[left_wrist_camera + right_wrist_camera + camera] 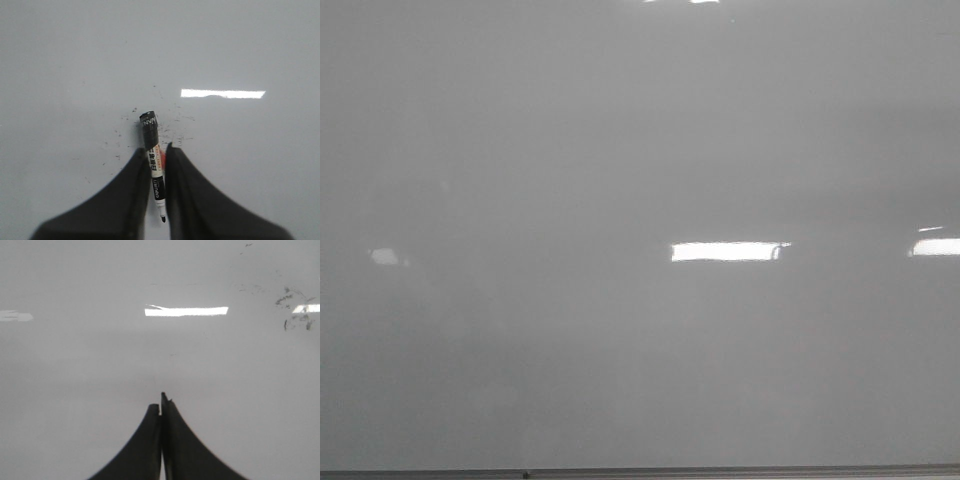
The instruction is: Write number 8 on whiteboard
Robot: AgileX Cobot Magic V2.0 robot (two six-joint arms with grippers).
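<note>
- Our left hand (156,172) holds nothing yet, with a marker (153,160) beyond its two fingers (125,200); the marker lies upright against the board, black end pointing up and the fine writing tip pointing down.
- Our right hand (161,407) is clenched on nothing, its fingers pressed together over bare board.
- The whiteboard (620,150) fills the front view, and neither hand shows there, so we cannot tell how far either sits from its surface.
- The number 8 is not on the board yet: we see only faint grey smudges (172,127) around the marker's far end, and more smears (295,312) in the right wrist view.
- We judge that the left arm must do the writing, and that its next move is to open its fingers and close them on the marker.
</note>
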